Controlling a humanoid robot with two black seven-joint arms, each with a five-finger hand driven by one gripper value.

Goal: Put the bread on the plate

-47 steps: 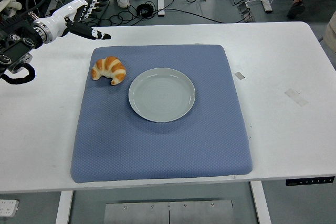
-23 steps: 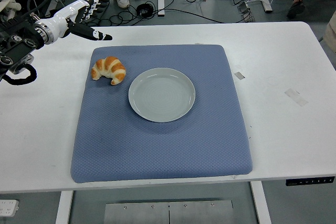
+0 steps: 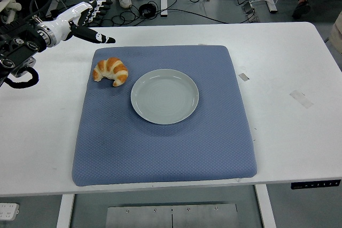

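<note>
- Bread (image 3: pixel 111 71) lay on our blue mat (image 3: pixel 160 148), left of the plate (image 3: pixel 164 96), apart.
- Our left hand (image 3: pixel 85 18) hovered upper left, fingers spread, empty.

No readable text, brand, number or sign was found. Relative to the blue mat (image 3: pixel 163 113), two small tape patches (image 3: pixel 301 98) were seen to its right on the white table (image 3: pixel 288 57), both blank, and a dark strip (image 3: pixel 315 185) at the table's near right edge carried marks too small to be read.
</note>
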